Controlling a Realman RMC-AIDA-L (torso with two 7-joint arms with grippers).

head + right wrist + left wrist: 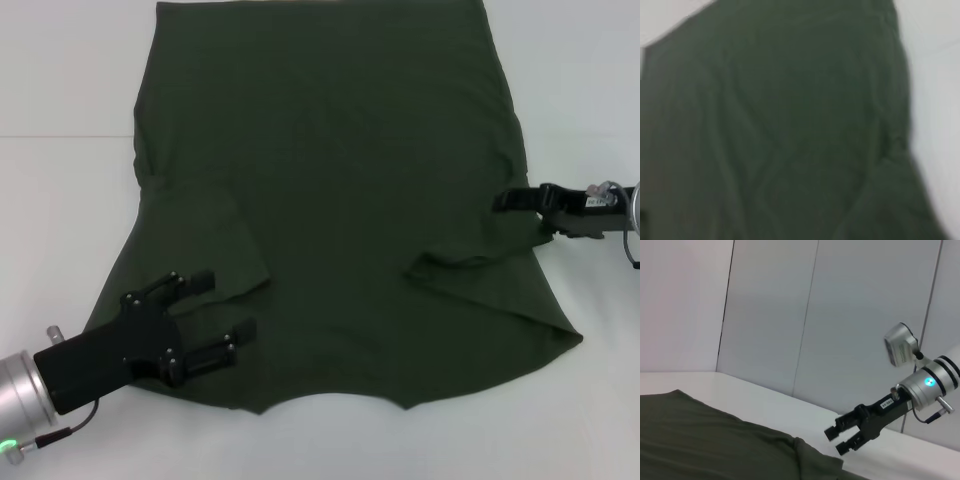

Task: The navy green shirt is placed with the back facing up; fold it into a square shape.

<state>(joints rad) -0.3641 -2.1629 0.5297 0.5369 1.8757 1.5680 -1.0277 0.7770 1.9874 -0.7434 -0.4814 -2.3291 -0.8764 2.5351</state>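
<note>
The navy green shirt lies spread flat on the white tabletop, neckline at 6 o'clock, both sleeves folded in over the body. The left hand sits at about 8 o'clock over the shirt's shoulder, fingers spread. The right hand is at 3 o'clock by the shirt's edge, fingers apart, gripping nothing.

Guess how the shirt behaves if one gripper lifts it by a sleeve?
Probably floppy: the navy green shirt lies flat with soft wrinkles, both sleeves folded inward. It would likely drape and drag. The open left gripper may pinch several layers.
</note>
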